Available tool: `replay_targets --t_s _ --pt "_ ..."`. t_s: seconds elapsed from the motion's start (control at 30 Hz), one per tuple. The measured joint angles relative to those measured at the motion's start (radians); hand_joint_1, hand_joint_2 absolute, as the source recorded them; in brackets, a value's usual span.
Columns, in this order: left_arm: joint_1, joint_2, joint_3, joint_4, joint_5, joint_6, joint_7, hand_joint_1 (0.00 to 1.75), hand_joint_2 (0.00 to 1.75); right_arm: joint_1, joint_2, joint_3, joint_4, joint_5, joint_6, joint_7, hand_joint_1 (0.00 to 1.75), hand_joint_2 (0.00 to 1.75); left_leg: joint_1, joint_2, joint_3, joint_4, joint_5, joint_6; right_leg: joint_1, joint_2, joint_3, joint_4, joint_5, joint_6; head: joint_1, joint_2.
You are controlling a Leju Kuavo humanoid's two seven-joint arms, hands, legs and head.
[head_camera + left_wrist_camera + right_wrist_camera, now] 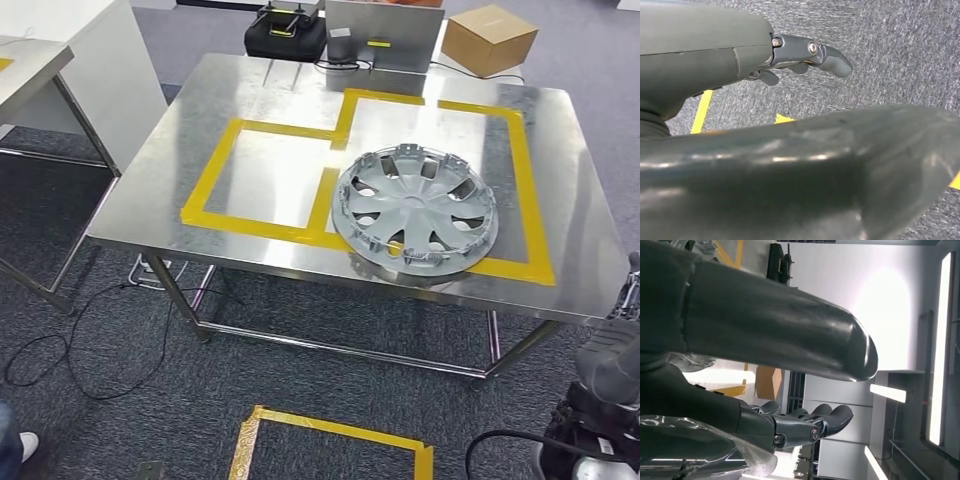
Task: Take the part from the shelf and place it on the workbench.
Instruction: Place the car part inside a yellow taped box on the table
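A silver hubcap (pixel 415 210) lies flat on the steel workbench (pixel 287 90), near its front edge. It overlaps the yellow tape outline (pixel 521 190) of the right-hand marked area. My right hand (pixel 607 365) hangs low beside the bench's front right corner, apart from the hubcap. In the right wrist view the right hand (pixel 806 425) has its thumb and fingers stretched out and holds nothing. My left hand (pixel 753 55) is over grey carpet, its fingers (pixel 828 57) extended and empty.
At the bench's far edge stand a black case (pixel 285 35), a metal box (pixel 381 35) and a cardboard box (pixel 489 38). A second table (pixel 30 60) stands at the left. Cables (pixel 75 340) and a yellow tape square (pixel 332 445) lie on the carpet. A person's shoe (pixel 15 450) shows at the lower left.
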Motion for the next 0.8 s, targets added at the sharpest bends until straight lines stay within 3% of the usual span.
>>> replay_targets --t_s 0.07,0.17,0.2,0.27,0.33,0.37,0.4,0.43,0.5,0.57,0.7,0.73,0.8 --pt "0.000 0.000 0.000 0.000 -0.001 0.000 0.000 0.00 0.00 -0.001 0.000 0.000 -0.001 0.004 -0.002 0.000 0.00 0.00 -0.004 0.000 -0.007 0.007 0.003 -0.009 0.002 0.002 0.050 -0.089 0.019 -0.007 -0.001 0.000" --pt "0.000 0.000 0.001 0.000 -0.001 0.000 0.000 0.00 0.00 0.000 0.000 0.000 -0.002 0.010 -0.003 0.000 0.00 0.00 -0.003 0.000 -0.017 0.013 0.010 -0.027 0.003 0.002 0.047 -0.098 0.027 -0.026 -0.001 0.000" --pt "0.000 0.000 0.002 0.000 -0.001 0.000 0.000 0.00 0.00 0.000 0.000 0.000 -0.002 0.013 -0.003 0.001 0.00 0.00 -0.002 0.000 -0.022 0.024 -0.002 -0.032 0.002 0.001 0.044 -0.098 0.032 -0.034 -0.002 0.000" --pt "0.000 0.001 0.003 0.000 -0.001 0.001 0.000 0.00 0.00 -0.002 0.000 0.000 -0.002 0.020 -0.005 0.002 0.00 0.00 0.001 0.000 -0.051 0.104 -0.067 -0.042 0.000 -0.003 0.035 -0.100 0.043 -0.047 -0.006 0.000" --pt "0.001 0.001 0.004 0.000 -0.001 0.001 0.000 0.00 0.00 -0.002 0.000 0.000 -0.002 0.024 -0.008 0.003 0.00 0.00 0.002 0.000 -0.093 0.234 -0.144 -0.048 0.001 -0.006 0.022 -0.099 0.051 -0.052 -0.008 0.000" --pt "0.001 0.001 0.005 0.000 -0.001 0.001 0.000 0.00 0.00 -0.002 0.000 0.000 -0.002 0.026 -0.008 0.003 0.00 0.00 0.002 0.000 -0.102 0.276 -0.162 -0.049 0.002 -0.006 0.015 -0.098 0.056 -0.052 -0.008 0.000" --pt "0.001 0.001 0.005 0.000 -0.002 0.001 0.000 0.00 0.00 -0.002 0.000 0.000 -0.002 0.027 -0.009 0.003 0.00 0.00 0.003 0.000 -0.095 0.283 -0.162 -0.048 0.003 -0.006 0.008 -0.098 0.061 -0.052 -0.008 0.000" --pt "0.001 0.001 0.005 0.000 -0.003 0.001 0.000 0.00 0.00 -0.002 0.000 0.000 -0.002 0.029 -0.010 0.004 0.00 0.00 0.002 0.000 -0.069 0.250 -0.143 -0.044 0.005 -0.006 0.003 -0.097 0.065 -0.051 -0.008 0.000" --pt "0.000 0.002 0.005 0.000 -0.005 0.001 0.000 0.00 0.00 -0.002 0.000 0.000 -0.002 0.033 -0.010 0.005 0.00 0.00 -0.001 0.000 0.017 0.110 -0.091 -0.029 0.008 -0.006 -0.005 -0.097 0.073 -0.049 -0.008 0.000" --pt "-0.002 0.003 0.005 0.000 -0.006 0.002 0.000 0.00 0.00 -0.004 0.000 0.000 -0.002 0.036 -0.010 0.005 0.00 0.00 -0.006 0.000 0.073 0.004 -0.064 -0.016 0.011 -0.006 -0.011 -0.094 0.081 -0.042 -0.007 0.000" --pt "0.000 0.002 0.005 0.000 -0.007 0.002 0.000 0.00 0.00 -0.006 0.000 0.001 -0.002 0.040 -0.010 0.006 0.00 0.00 -0.007 0.002 0.070 -0.018 -0.044 -0.001 0.007 -0.006 -0.023 -0.088 0.082 -0.018 -0.007 0.000" --pt "-0.001 0.001 0.005 0.001 -0.007 0.003 0.000 0.00 0.00 -0.007 0.000 0.002 -0.002 0.041 -0.011 0.006 0.00 0.00 -0.004 0.003 0.066 -0.023 -0.035 0.005 0.007 -0.005 -0.033 -0.068 0.061 -0.013 -0.006 0.000" --pt "-0.004 0.000 0.005 0.001 -0.008 0.004 0.000 0.00 0.00 -0.008 0.000 0.002 -0.001 0.043 -0.012 0.008 0.00 0.00 -0.003 0.005 0.049 -0.026 -0.018 0.013 0.006 -0.002 -0.075 0.036 -0.020 -0.005 -0.003 0.000"
